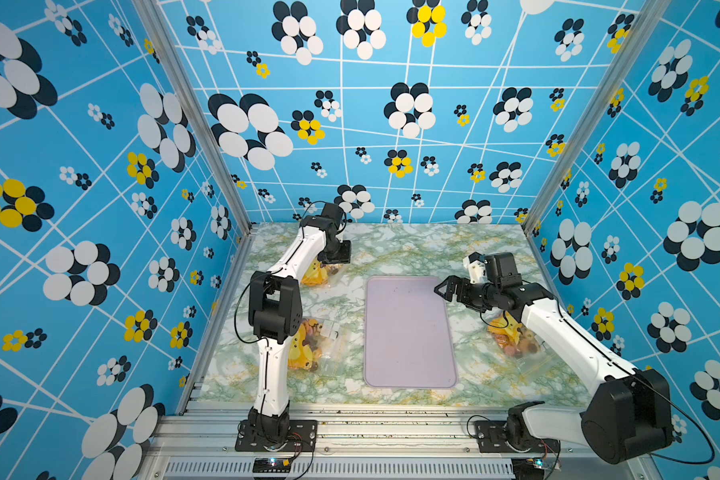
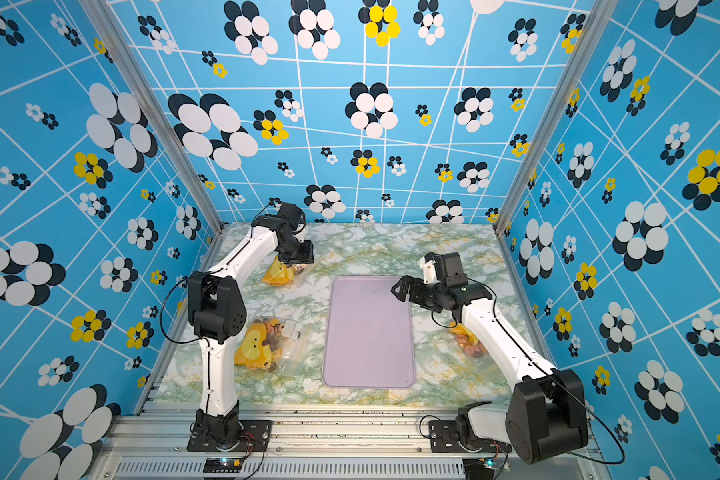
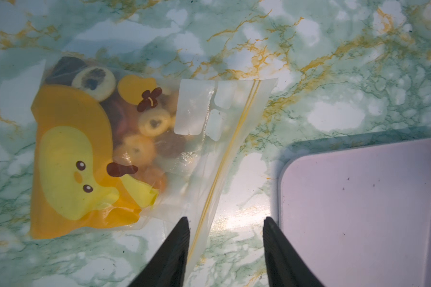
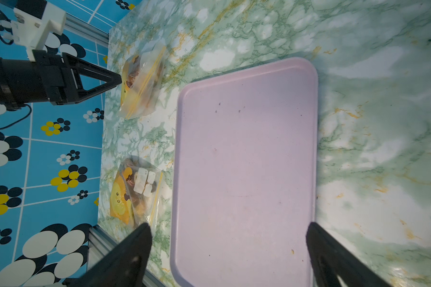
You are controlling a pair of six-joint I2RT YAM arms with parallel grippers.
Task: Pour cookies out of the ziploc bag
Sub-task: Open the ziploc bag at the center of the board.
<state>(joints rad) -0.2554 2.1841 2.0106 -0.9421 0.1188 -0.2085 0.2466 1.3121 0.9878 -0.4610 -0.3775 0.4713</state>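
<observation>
Three ziploc bags (image 1: 308, 353) on marble table (image 1: 391, 249), cookies (image 3: 154, 121) inside, flanking pink tray (image 1: 408, 332). Below half-apart jaws of left gripper (image 3: 225, 220), zip strip (image 3: 233, 139) of far ziploc bag (image 3: 72, 161); right gripper (image 4: 229, 224) spread wide above tray. Close squarely across strip, clear of cookies, before lifting

- The worktop (image 1: 391, 249) was a green-and-white marble pattern with yellow veins.
- A lilac tray (image 1: 408, 332) lay flat near its middle, long side running near to far.
- Left of the tray lay two clear zip bags holding cookies (image 1: 313, 337): the far bag (image 1: 319, 277) and the near bag (image 1: 308, 349).
- A third bag (image 1: 512, 343) lay right of the tray, partly hidden from above.
</observation>
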